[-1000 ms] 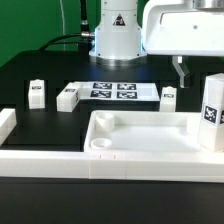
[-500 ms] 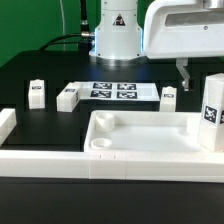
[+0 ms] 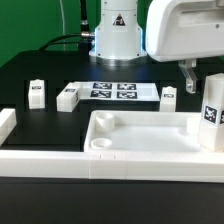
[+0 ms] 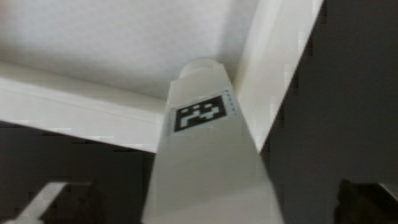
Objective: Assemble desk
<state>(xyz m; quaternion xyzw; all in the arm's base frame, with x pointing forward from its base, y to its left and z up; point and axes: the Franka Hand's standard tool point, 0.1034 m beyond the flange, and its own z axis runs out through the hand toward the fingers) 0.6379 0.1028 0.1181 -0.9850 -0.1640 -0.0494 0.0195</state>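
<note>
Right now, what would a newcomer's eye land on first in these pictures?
The big white tabletop lies rim up in the foreground of the exterior view. At that view's right a tagged leg stands upright, filling the wrist view, with the arm's open jaws near its top. Behind, the marker board shows four black-and-white tags.

You'll see the arm's glossy white cylindrical base column (image 3: 116, 38), with a black triangular warning mark (image 3: 117, 19) near its top and a thin black cable (image 3: 62, 40) running up to it. The white, rounded, boxy wrist housing (image 3: 182, 30) ends in slim grey fingers (image 3: 186, 72), which show only as grey blurs in the wrist view.
</note>
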